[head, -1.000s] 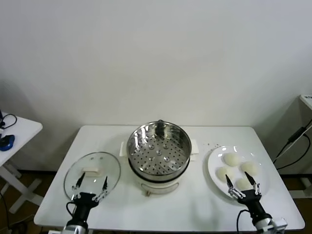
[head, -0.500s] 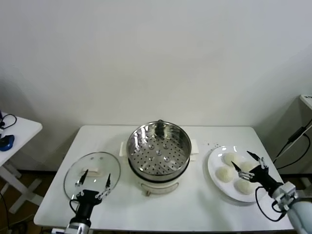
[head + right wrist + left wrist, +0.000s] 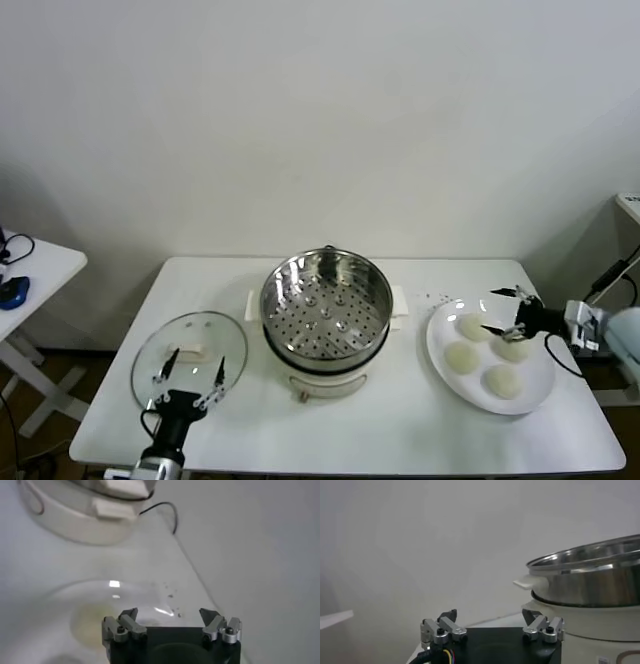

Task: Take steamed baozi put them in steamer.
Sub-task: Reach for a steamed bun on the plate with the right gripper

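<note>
In the head view, your right gripper (image 3: pixel 507 310) has swung in the last second from the near edge of the white plate (image 3: pixel 540 395) round to the plate's far right side, and it now reaches in from the right with its fingers spread wide, hovering over the far-right bun. All four steamed baozi (image 3: pixel 472 327) sit on that plate, right of the steamer (image 3: pixel 327 302), whose perforated basket holds none, so you are lining up the first pick and nothing has been moved across. Your left gripper (image 3: pixel 190 376) has crept slightly forward over the near rim of the glass lid (image 3: pixel 189 352), left of the steamer, fingers apart and idle. The left wrist view shows those spread fingers (image 3: pixel 442 629) with the steamer rim (image 3: pixel 585 557) beyond. The right wrist view shows open fingers (image 3: pixel 122 625) above the plate (image 3: pixel 60 595), the steamer's white base (image 3: pixel 75 515) farther off. You have no brand, label or writing legible anywhere.
</note>
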Controlling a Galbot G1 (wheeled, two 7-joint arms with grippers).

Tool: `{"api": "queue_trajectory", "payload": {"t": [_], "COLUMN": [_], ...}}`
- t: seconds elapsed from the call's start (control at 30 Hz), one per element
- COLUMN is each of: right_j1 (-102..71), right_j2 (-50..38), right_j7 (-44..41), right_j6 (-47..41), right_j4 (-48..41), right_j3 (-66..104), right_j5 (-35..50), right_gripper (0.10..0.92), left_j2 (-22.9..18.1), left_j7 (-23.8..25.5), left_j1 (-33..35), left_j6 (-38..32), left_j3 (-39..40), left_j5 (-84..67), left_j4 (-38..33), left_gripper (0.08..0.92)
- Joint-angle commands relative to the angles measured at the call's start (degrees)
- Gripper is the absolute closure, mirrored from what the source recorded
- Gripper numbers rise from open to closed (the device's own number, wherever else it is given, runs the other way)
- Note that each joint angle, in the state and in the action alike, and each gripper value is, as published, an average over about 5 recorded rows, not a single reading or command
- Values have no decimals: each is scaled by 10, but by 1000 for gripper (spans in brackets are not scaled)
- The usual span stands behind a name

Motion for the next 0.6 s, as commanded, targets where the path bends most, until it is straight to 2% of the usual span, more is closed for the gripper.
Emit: {"api": "queue_trajectory", "payload": {"t": [0.03,0.27,0.6], "right_j1": [335,362,325], "right_j2": [27,115,167], "right_j7": [-157,-168,-154], "right_j6": [14,12,10], "right_j4": [-175,-239,-255], "right_j3": [-331,-387,-380], "right_j5": [-78,-93,-119], "right_gripper": [203,203,203], "left_j2": [-2,0,-1], "left_j7": [-1,0,5], "left_j1": [-2,-6,-8], "left_j6": [2,10,13], "left_j3": [-3,-10,-13], "left_j5": [-3,-9,-8], "left_j4": [3,2,4], "left_gripper": [177,177,177]}}
